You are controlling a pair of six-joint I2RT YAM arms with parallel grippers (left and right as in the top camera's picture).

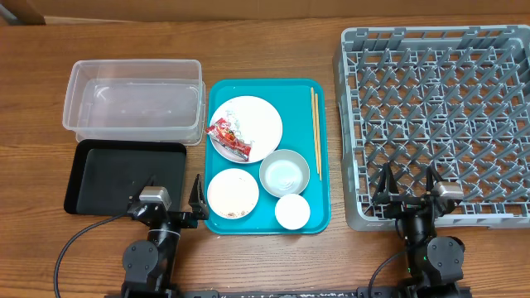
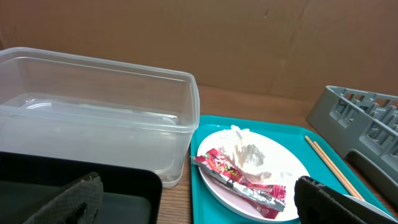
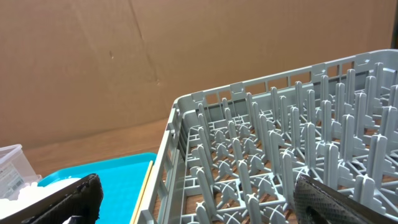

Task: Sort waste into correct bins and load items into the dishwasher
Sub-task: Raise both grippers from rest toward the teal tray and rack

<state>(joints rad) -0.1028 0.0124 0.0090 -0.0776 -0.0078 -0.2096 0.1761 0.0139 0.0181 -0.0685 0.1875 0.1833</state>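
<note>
Nothing is done yet: wrapper, tissue, dishes and chopsticks all lie on the teal tray. The clear tub and black tray left of it, and the rack right of it, hold nothing. The left hand and right hand are both released.

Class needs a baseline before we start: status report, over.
Left gripper, right gripper open, empty. Wrapper, tissue on large plate. Clear tub, black tray, rack all empty. Nothing blocking.

Clear tub; black shallow tray; teal larger tray. Red wrapper, white print; white tissue. White large plate and cup; small plate white, brown-speckled. Pale wood chopsticks. Grey grid rack. Brown wood-grain bench.
</note>
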